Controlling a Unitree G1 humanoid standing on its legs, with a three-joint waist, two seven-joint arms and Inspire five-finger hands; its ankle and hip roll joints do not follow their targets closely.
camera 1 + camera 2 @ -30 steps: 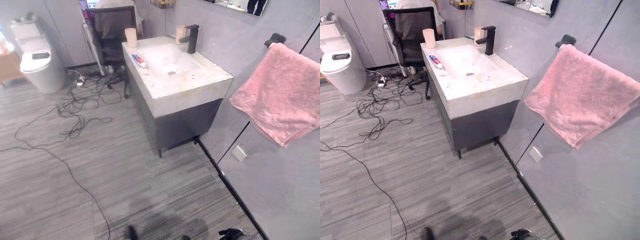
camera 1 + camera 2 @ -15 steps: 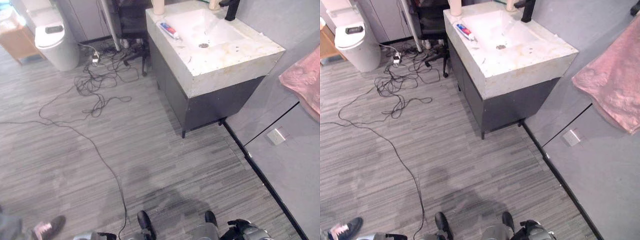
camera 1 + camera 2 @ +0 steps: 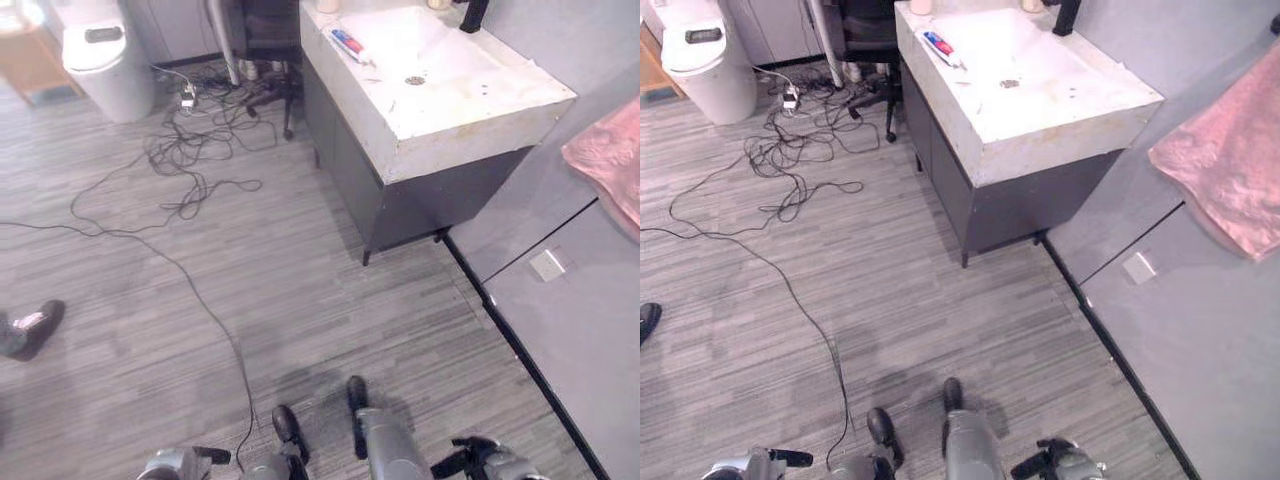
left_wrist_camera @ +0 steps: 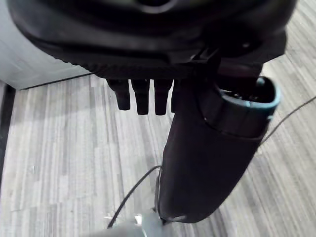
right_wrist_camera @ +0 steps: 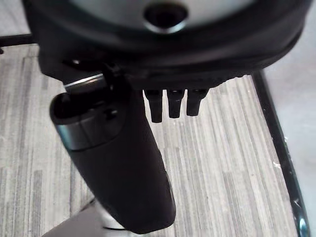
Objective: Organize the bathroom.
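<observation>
Toothpaste [image 3: 348, 44] on sink counter [image 3: 470, 110], far from both hands.

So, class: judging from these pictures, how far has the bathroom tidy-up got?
Nothing looks done yet. The toothpaste tube lies loose on the sink counter, and the pink towel hangs on the wall. Both the left hand and the right hand hang empty over the floor, fingers straight. All the tidying remains.

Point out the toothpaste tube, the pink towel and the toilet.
toothpaste tube [image 3: 939, 46]: right eye view, middle of the tube lying on the sink counter's rim.
pink towel [image 3: 1225, 175]: right eye view, middle of the hanging cloth.
toilet [image 3: 100, 62]: left eye view, on the closed lid's front.
</observation>
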